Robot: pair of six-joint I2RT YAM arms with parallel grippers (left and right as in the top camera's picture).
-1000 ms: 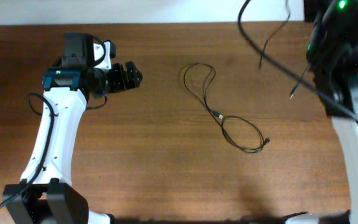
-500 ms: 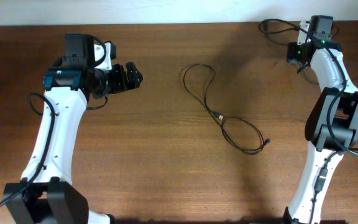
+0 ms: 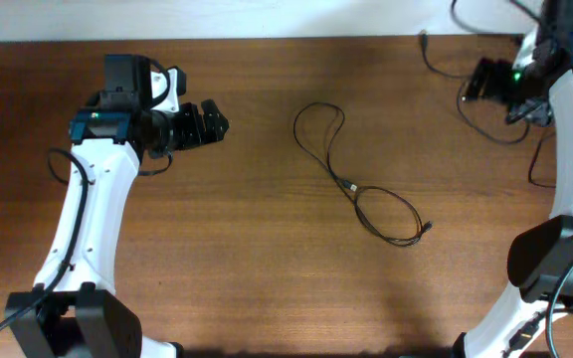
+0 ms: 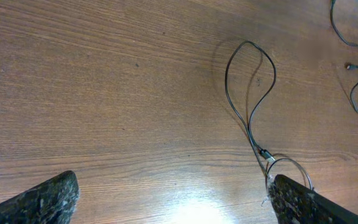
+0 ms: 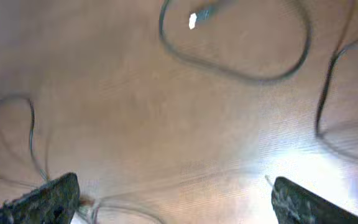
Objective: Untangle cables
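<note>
One thin black cable [image 3: 354, 186] lies mid-table in two loops joined at a small plug; in the left wrist view this cable [image 4: 250, 118] runs down toward my right fingertip [image 4: 300, 200]. A second cable [image 3: 444, 66] lies loose at the back right, and its loop [image 5: 241, 68] with a pale plug end shows blurred in the right wrist view. My left gripper [image 3: 217, 122] is open above bare wood, left of the middle cable. My right gripper [image 3: 477, 82] hovers open over the back-right cable, with nothing between its fingers [image 5: 45, 198].
The brown wooden table [image 3: 247, 259] ends at a white strip along the back edge. Thicker black arm cables [image 3: 63, 169] hang by the left arm and near the right arm [image 3: 535, 164].
My right gripper has opened and let go of the cable it held up near the camera. That cable now lies at the back right. The left arm has not moved.
</note>
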